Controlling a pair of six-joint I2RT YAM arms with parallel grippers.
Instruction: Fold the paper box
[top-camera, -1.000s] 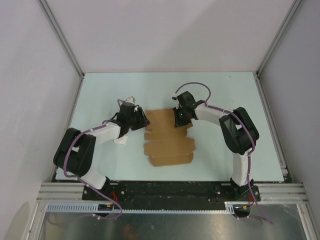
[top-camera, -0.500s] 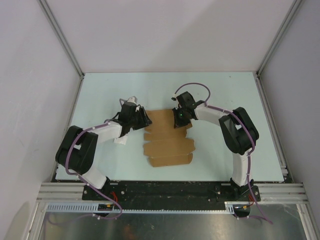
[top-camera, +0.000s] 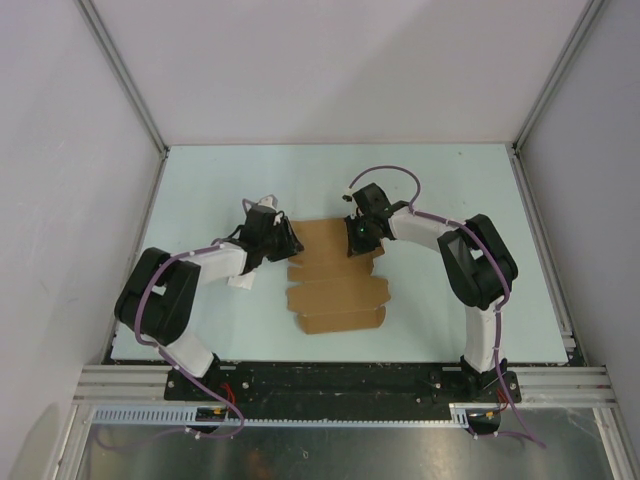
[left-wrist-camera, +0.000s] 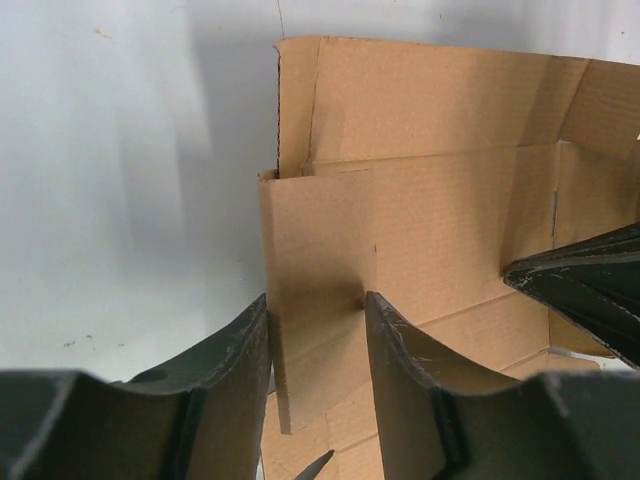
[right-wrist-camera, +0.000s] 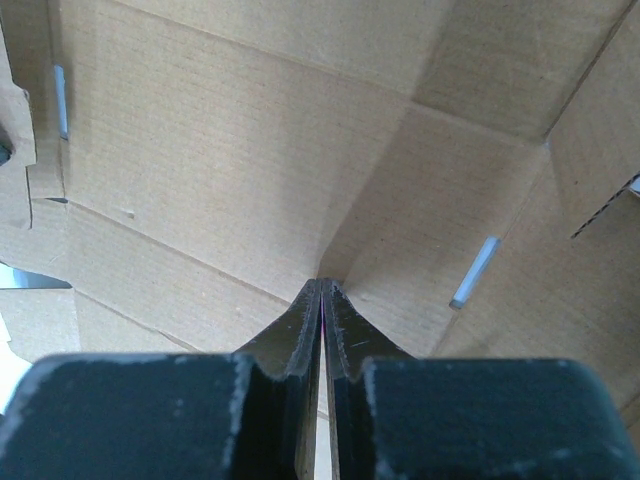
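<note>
The paper box (top-camera: 335, 285) lies mostly flat in the middle of the pale table (top-camera: 200, 180), its long axis running from the arms toward the back wall (top-camera: 330, 70). The left gripper (left-wrist-camera: 315, 320) stands half-open astride a raised side flap, perhaps touching it. The right gripper (right-wrist-camera: 322, 290), closed tight, presses a far crease.

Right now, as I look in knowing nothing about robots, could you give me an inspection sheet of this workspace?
Surface: pale blue table.
Job's things: paper box lies mostly flat at the middle, with its far flaps lifted.
Clutter: a small white piece on the table, left of the box.
Grippers: left gripper open, a raised flap between its jaws; right gripper shut, tips at a crease of the box.
Cables: purple cables run along both arms.
Surroundings: white walls in metal framing; mounting rail at the near edge.
</note>
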